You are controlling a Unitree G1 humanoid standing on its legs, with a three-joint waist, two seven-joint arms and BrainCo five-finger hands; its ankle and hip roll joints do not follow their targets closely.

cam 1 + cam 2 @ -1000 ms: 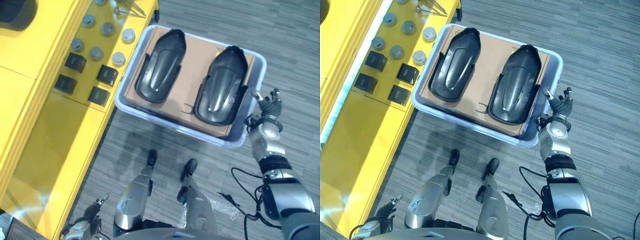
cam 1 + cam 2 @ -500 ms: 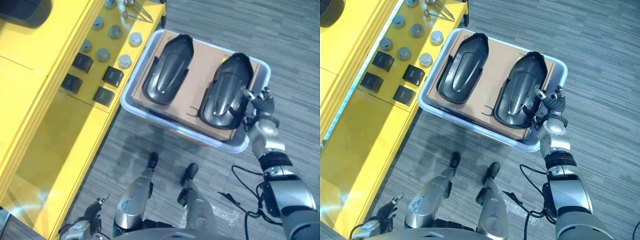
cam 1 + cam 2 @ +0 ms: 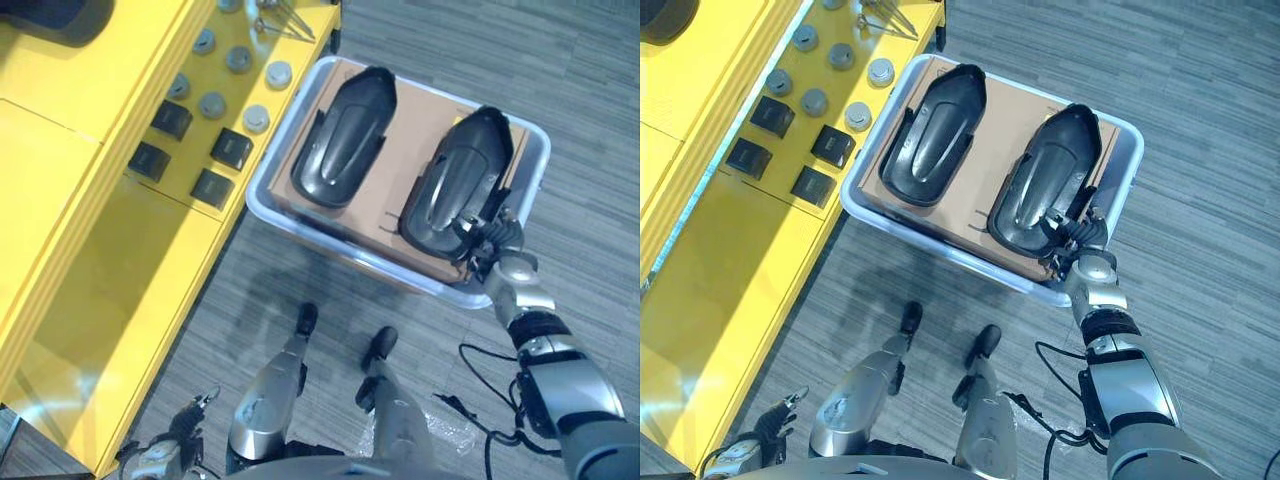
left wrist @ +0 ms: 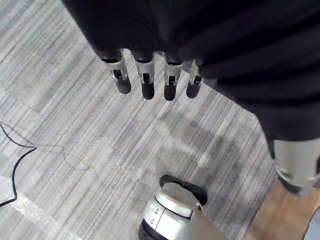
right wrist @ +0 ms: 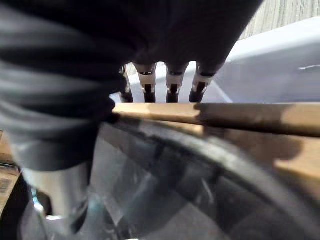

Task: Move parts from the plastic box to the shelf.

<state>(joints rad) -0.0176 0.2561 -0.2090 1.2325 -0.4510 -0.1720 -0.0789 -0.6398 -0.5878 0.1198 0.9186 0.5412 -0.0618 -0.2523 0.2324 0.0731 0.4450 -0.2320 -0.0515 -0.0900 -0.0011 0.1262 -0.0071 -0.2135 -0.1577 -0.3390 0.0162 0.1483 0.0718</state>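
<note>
Right hand point(image 3: 1081, 243) at near end of right black part point(image 3: 1045, 187) in plastic box point(image 3: 1120, 190); fingers under cardboard edge, grip unclear. Left hand point(image 4: 150, 80) relaxed, empty. Risk: lifting cardboard point(image 3: 985, 135), part slides; yellow shelf point(image 3: 730, 250) well apart.

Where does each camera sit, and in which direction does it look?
Left eye view: on the head, looking down at the plastic box, two black parts and the yellow shelf; the right hand is at the right black part.
Right eye view: beside it, same scene.
Left wrist view: on the left wrist, facing the floor past the left hand.
Right wrist view: on the right wrist, close over that part and the cardboard; shared with the eye views.
</note>
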